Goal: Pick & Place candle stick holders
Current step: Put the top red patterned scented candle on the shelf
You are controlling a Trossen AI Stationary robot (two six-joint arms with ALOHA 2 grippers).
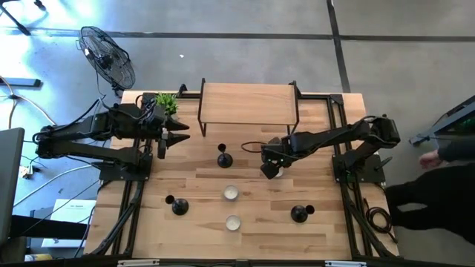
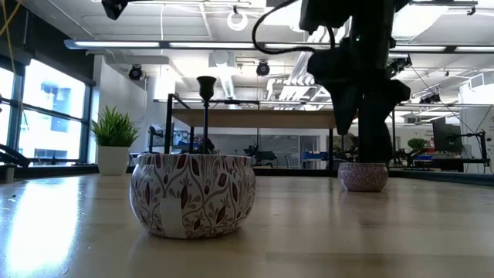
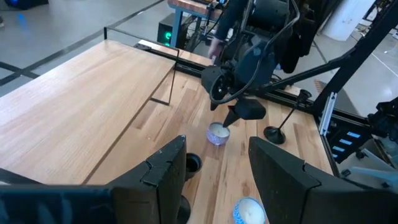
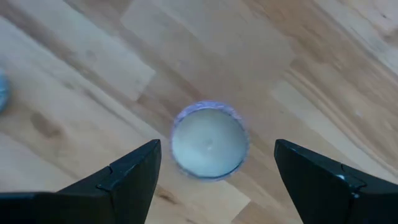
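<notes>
Three black candle stick holders stand on their round bases on the wooden table: one at the centre (image 1: 224,159), one near left (image 1: 178,206), one near right (image 1: 299,213). Two tealight cups (image 1: 231,193) (image 1: 233,222) sit on the table between them. A third cup (image 4: 209,143) sits on the table under my right gripper (image 4: 217,149), which hangs open just above it, a finger on each side, touching nothing. This cup also shows in the left wrist view (image 3: 217,134). My left gripper (image 1: 178,137) is open and empty at the far left.
A wooden riser shelf (image 1: 249,104) on black legs stands at the far centre. A small potted plant (image 1: 167,104) is at the far left corner. A fan (image 1: 107,55) stands off the table. A person (image 1: 445,170) is beyond the right edge.
</notes>
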